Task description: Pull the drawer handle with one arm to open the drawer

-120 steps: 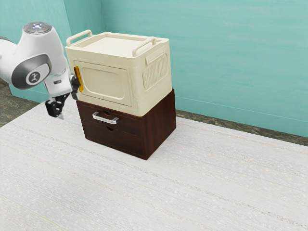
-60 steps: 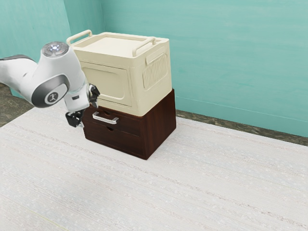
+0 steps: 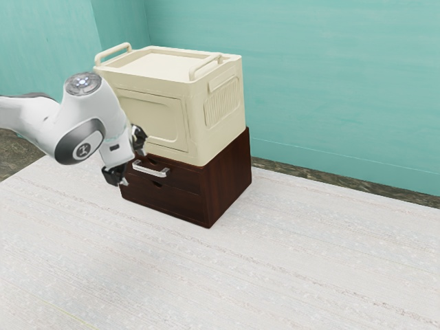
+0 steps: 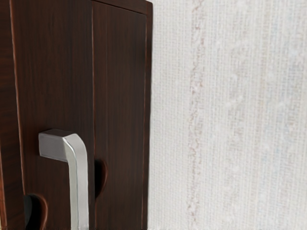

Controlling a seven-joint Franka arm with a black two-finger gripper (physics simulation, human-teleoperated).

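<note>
My gripper (image 3: 135, 165) is open beside the front of the dark wooden drawer unit (image 3: 227, 175), its two fingers spread wide, one higher and one lower. The silver bar handle (image 3: 150, 169) on the upper drawer lies just to the exterior view's right of the fingers. Nothing is held. In the wrist view the handle (image 4: 80, 177) stands out from the brown drawer front (image 4: 55, 72), with one bent end visible. Both drawers look flush with the unit. Whether a finger touches the handle I cannot tell.
A cream storage box (image 3: 158, 117) with two top handles sits on the drawer unit. The unit stands on a white textured surface (image 3: 275, 261), and a teal wall (image 3: 330, 89) rises behind.
Since a second ago my gripper has travelled toward the exterior view's right and somewhat downward, closer to the drawer handle, staying open. The drawer unit and box have not moved.
</note>
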